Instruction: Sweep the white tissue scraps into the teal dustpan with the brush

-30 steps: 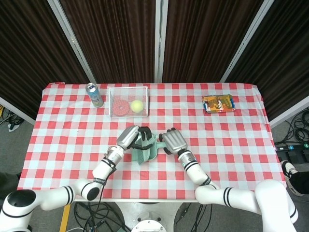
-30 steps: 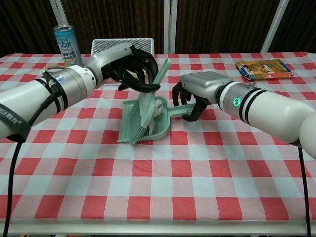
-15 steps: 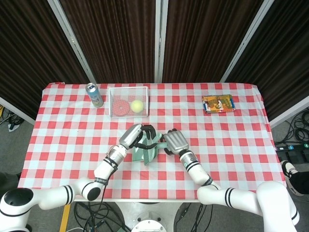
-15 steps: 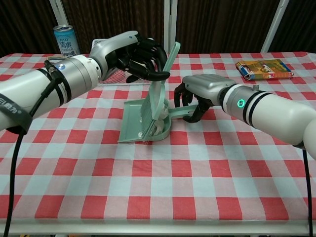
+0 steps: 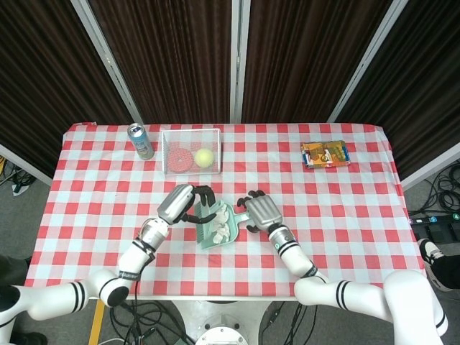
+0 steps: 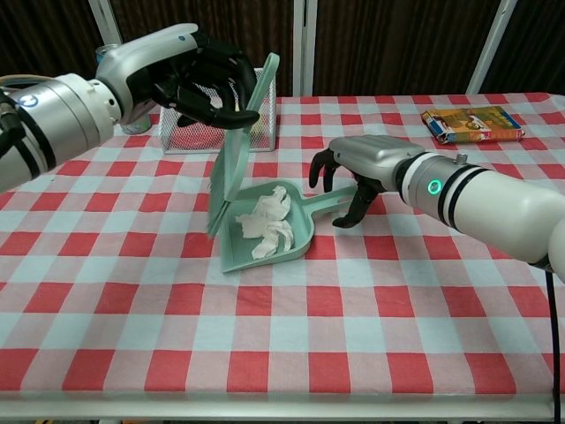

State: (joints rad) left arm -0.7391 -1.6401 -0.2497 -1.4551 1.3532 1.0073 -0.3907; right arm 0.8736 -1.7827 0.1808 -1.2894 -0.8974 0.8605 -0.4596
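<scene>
White on teal in the head view: tissue scraps [image 5: 221, 231] lying inside the dustpan [image 5: 208, 243], no longer covered by the brush [image 5: 201, 213]. Brush now drawn off to the left edge of the pan and gripped firmly in the left hand [image 5: 181, 203]. Right hand [image 5: 263, 213] close at the handle side, fingers curled.

From the chest view: brush raised higher than half a second ago, bristles clear of the pan and above the worktop [image 6: 397, 336]. Fingers of the right hand arched around the handle [image 6: 334, 201]; cannot tell if truly clamped on it or only steadying. No loose scraps visible outside the pan. Sweeping judged finished, with only putting down the tools left.
</scene>
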